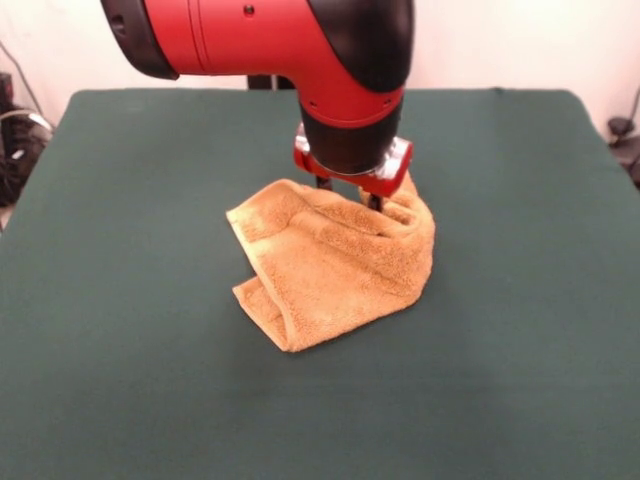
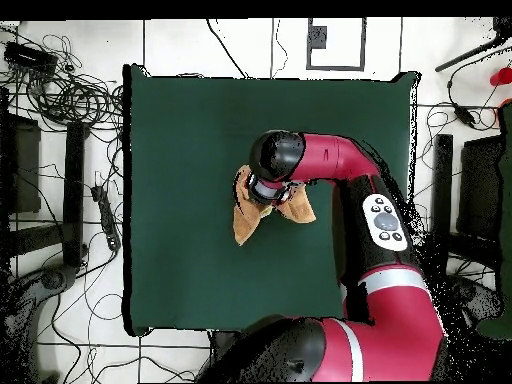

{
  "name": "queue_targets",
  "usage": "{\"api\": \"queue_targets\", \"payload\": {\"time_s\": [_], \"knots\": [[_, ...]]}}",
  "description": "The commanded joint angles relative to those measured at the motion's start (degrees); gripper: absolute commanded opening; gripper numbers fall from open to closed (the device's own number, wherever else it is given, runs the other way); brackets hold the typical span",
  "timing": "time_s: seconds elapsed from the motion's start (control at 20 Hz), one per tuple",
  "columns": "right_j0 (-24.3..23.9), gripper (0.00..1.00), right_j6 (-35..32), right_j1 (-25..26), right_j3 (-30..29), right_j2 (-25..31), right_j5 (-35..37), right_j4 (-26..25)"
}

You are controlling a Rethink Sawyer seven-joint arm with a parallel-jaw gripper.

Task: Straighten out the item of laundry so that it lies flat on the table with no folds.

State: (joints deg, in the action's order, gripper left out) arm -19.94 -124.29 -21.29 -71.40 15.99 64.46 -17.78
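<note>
The orange-tan towel (image 1: 330, 265) lies crumpled near the middle of the dark green table (image 1: 120, 300). Its far right part is pulled up in a bunch and the rest drapes down in folds to the near left. My gripper (image 1: 350, 197) comes straight down onto the towel's raised far edge and is shut on it. The dark fingertips are partly buried in the cloth. In the overhead view the towel (image 2: 245, 218) sticks out from under the arm's wrist (image 2: 272, 165), which hides the gripper. No label shows.
The red and black arm (image 2: 380, 230) reaches across the table (image 2: 180, 130) from the base side. Cables and stands lie on the floor around the table.
</note>
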Motion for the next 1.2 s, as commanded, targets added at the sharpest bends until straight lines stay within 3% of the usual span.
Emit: {"api": "queue_targets", "payload": {"time_s": [0.05,0.45,1.2], "knots": [[1.29,1.00,7.81,2.16,-2.16,6.21,-2.11,0.78],[0.65,1.00,8.58,0.99,-3.54,6.47,-2.05,0.96],[0.21,1.00,8.42,-6.69,-2.02,8.31,10.76,6.70]]}}
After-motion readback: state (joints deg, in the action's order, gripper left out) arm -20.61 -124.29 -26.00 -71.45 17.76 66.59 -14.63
